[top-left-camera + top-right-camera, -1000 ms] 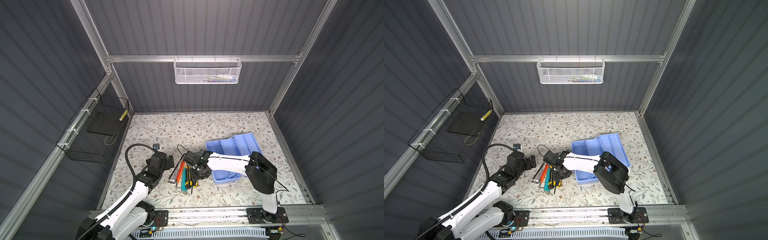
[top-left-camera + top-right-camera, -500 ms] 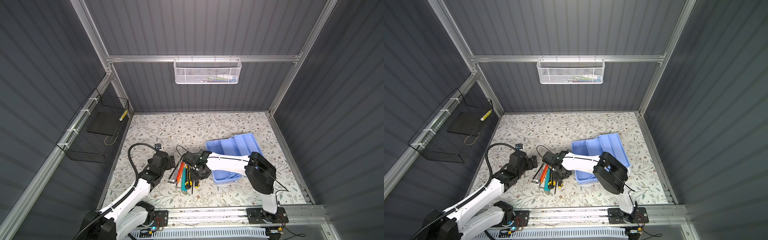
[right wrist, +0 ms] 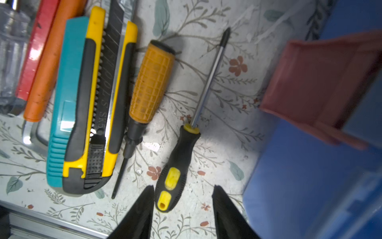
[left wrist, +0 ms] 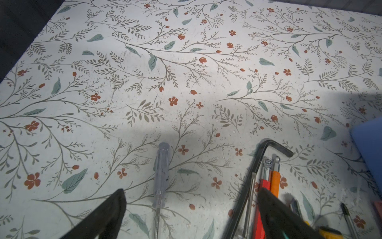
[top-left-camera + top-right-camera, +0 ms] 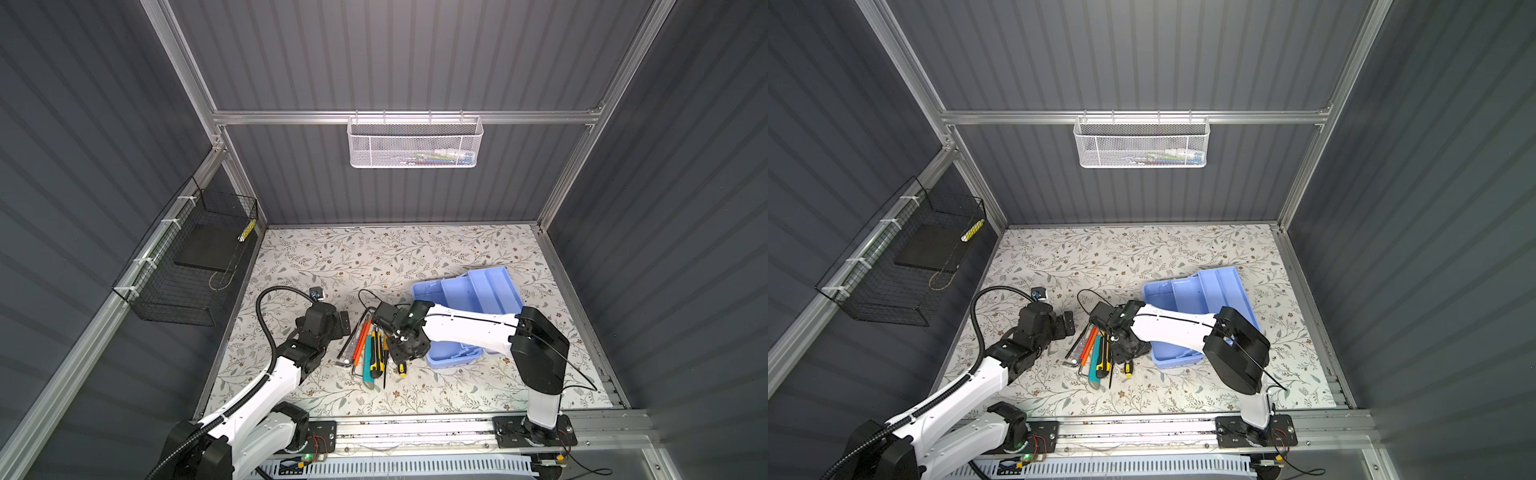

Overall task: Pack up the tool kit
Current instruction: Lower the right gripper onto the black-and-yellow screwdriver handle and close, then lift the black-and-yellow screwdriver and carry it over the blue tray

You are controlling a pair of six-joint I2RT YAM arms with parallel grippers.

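White mesh basket (image 5: 395,145) on back rail, black wire basket (image 5: 174,307) on side rail, floral tabletop (image 5: 374,257)

Ahead of left claw (image 4: 191,190): bare tabletop (image 4: 186,72), wide passage. Between its fingers (image 4: 107,211): clear screwdriver (image 4: 162,175); hex key (image 4: 258,161) crowding one finger. Right claw (image 3: 183,187): black-yellow screwdriver (image 3: 177,157) between fingers (image 3: 140,211), blue box (image 3: 299,165) close beside, narrow bare strip between.
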